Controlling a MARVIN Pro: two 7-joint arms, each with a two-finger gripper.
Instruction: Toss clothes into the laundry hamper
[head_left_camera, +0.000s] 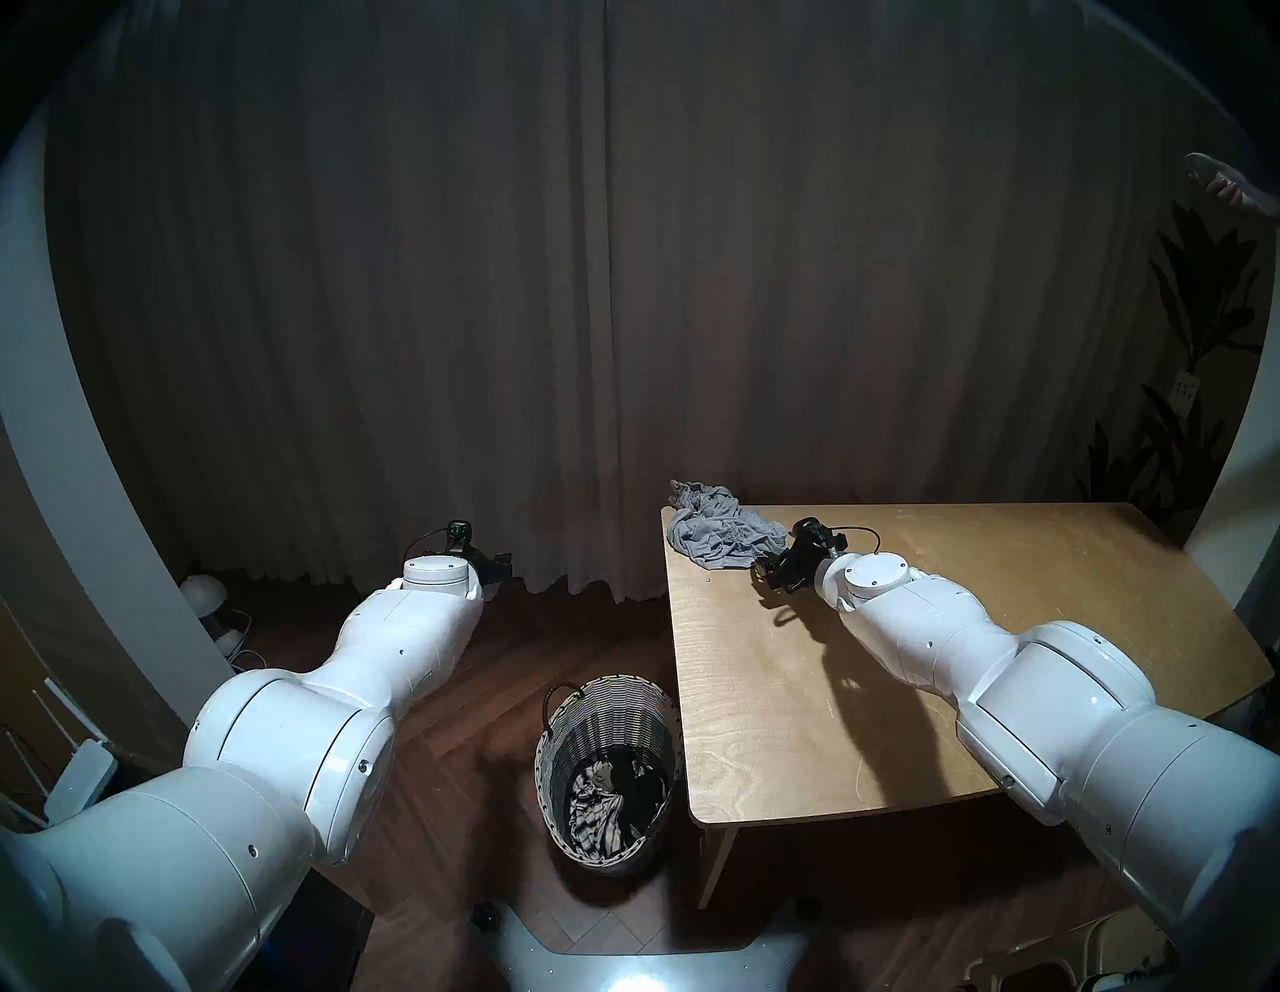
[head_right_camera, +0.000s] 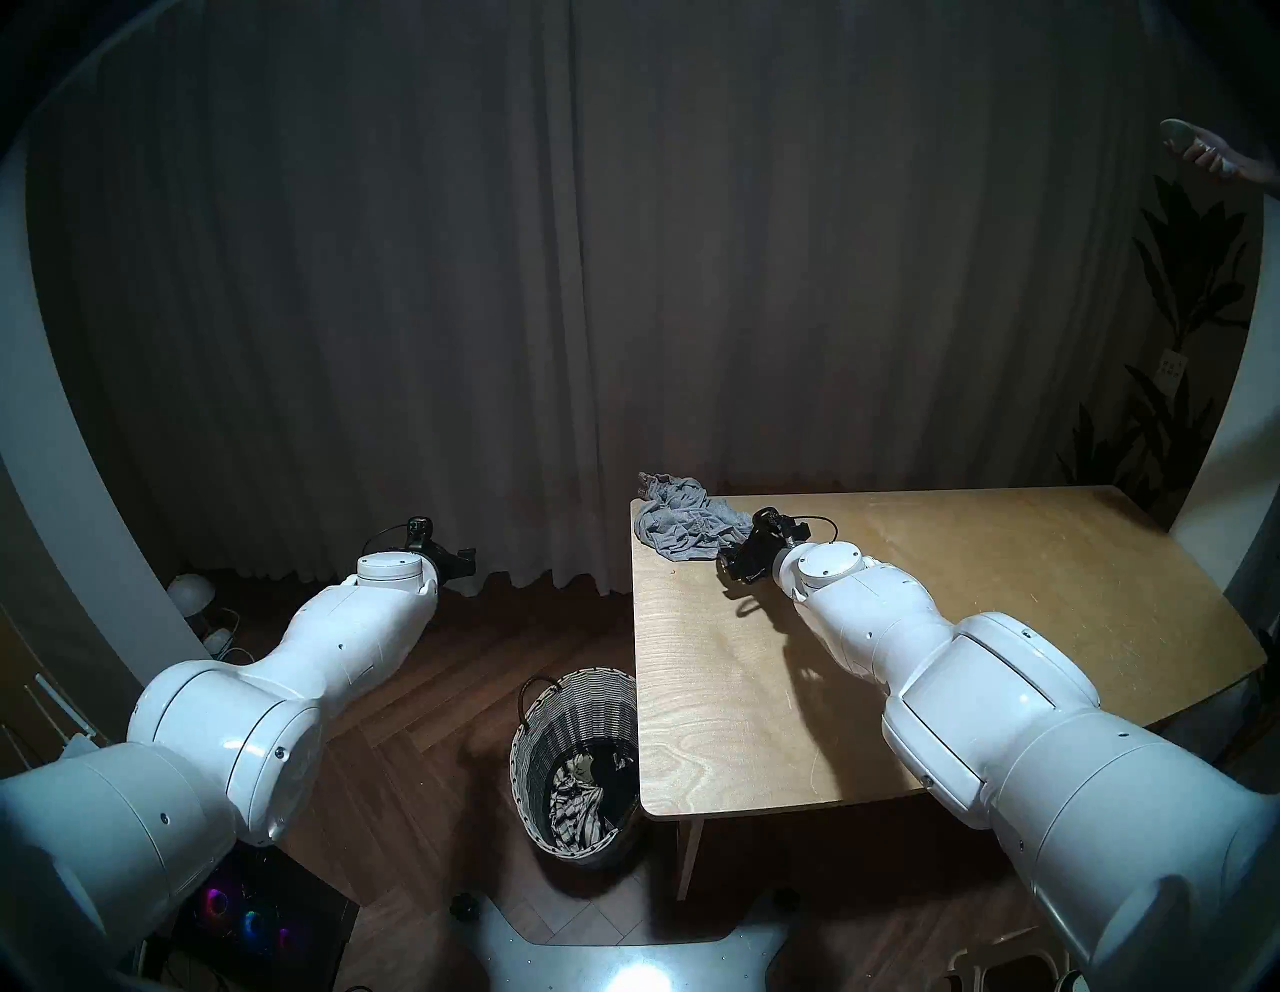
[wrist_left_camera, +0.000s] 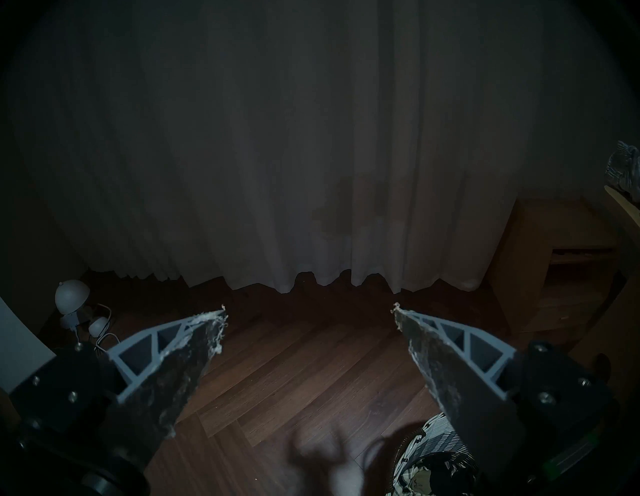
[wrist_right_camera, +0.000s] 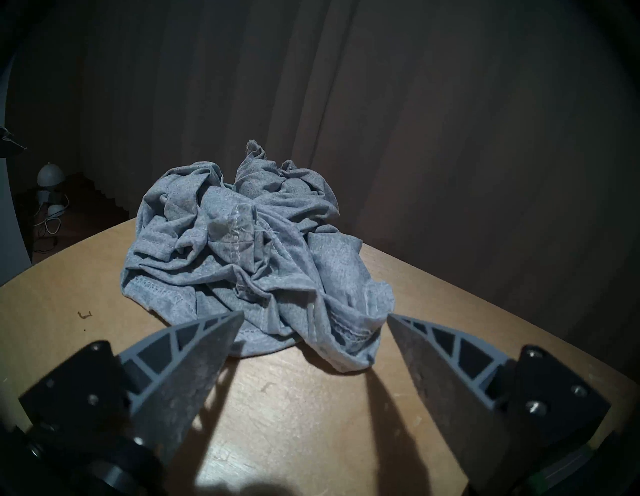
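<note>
Our right arm reaches fwd over the bench (head_left_camera: 796, 693), wrist tipped a little downward. The right gripper (wrist_right_camera: 315, 317) sits low above the wood with its fingers (wrist_right_camera: 194, 363) apart, tips just at the near hem of the grey garment (wrist_right_camera: 249, 249); whether they touch the cloth we can't tell, and nothing is clamped. That garment lies crumpled at the bench's far left corner, part of it near the edge.

Our left arm stretches fwd over the floor (wrist_left_camera: 294, 363), off to the left of the bench, also angled slightly down. The left gripper (wrist_left_camera: 310, 308) has its fingers (wrist_left_camera: 180, 363) wide apart and empty; worn, frayed padding shows on their inner faces.

The laundry hamper (head_left_camera: 554, 776) stands on the floor just beside the bench's near left corner, btw our two arms. Inside it we see the striped cream garment (head_left_camera: 596, 810) and a black garment (head_left_camera: 641, 783) bunched at the bottom; a small tan patch shows w/ them, too small to make out.

Room: dim, w/ a long pleated curtain (head_left_camera: 485, 312) across the back, dark herringbone wood floor, a white dome lamp (head_left_camera: 202, 592) w/ cords at far left, and a leafy plant (head_left_camera: 1191, 332) at far right. The bench is pale plywood on light legs.
</note>
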